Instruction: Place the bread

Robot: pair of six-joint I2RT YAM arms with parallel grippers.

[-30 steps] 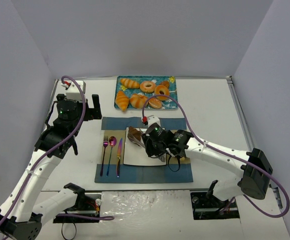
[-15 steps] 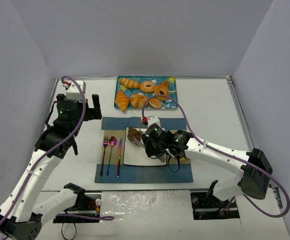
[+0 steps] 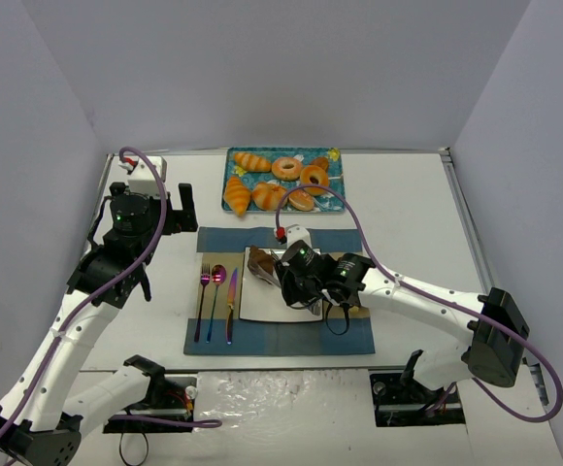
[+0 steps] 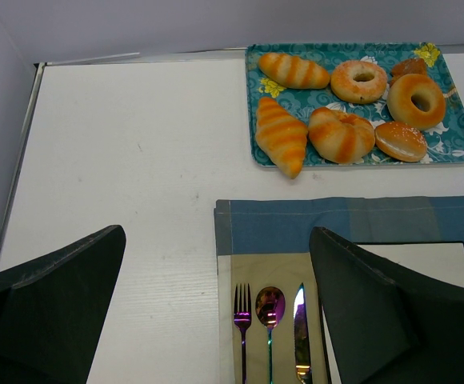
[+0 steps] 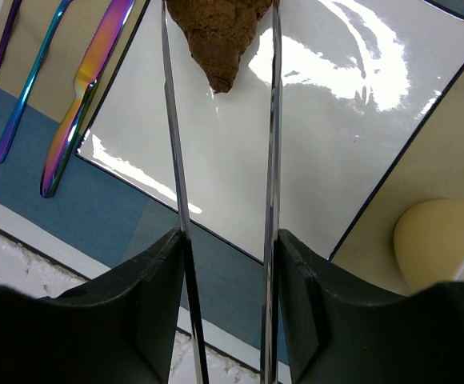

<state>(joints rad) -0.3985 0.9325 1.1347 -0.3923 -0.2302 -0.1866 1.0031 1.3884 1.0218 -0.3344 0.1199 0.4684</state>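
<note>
The bread (image 3: 260,262) is a dark brown ridged pastry, pinched between the tips of metal tongs (image 5: 274,136). It hangs at the far left corner of a white square plate (image 3: 262,303). In the right wrist view the bread (image 5: 216,32) sits at the top edge over the plate (image 5: 320,144); I cannot tell whether it touches. My right gripper (image 3: 306,283) is shut on the tongs' handles, which also shows in the right wrist view (image 5: 228,240). My left gripper (image 3: 155,218) is open and empty, left of the placemat, as the left wrist view (image 4: 216,312) shows.
A teal tray (image 3: 332,184) with golden croissants and ring donuts stands at the back. A fork (image 3: 203,296), spoon (image 3: 216,289) and knife (image 3: 231,301) lie on the blue and tan placemat (image 3: 272,340) left of the plate. A cream cup (image 5: 448,240) stands right of the plate.
</note>
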